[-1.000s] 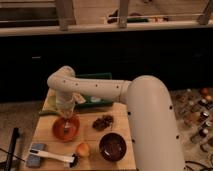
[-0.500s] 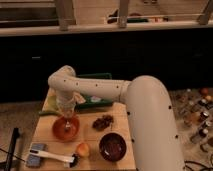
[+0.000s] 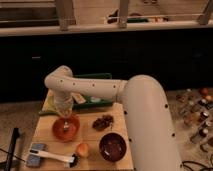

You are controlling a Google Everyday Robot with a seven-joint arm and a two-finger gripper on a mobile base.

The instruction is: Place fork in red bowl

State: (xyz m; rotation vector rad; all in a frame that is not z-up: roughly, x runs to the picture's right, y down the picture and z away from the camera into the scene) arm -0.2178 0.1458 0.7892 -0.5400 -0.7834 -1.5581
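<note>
Gripper [image 3: 64,119]: left of centre, directly over red bowl [image 3: 65,128]; finger state cannot tell.
Fork: not discernible.
Room: bare wood right of bowl.

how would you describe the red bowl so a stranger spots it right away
On the light wooden table, look at the left half, directly under the gripper on the white arm. The shallow orange-red bowl sits there; the other bowl, the dark maroon bowl, is deeper and sits lower right.

Reaches leftward from a bulky white shoulder, elbow bent high, forearm dropping straight down; gripper [image 3: 64,121] hangs low at the arm's left end.
</note>
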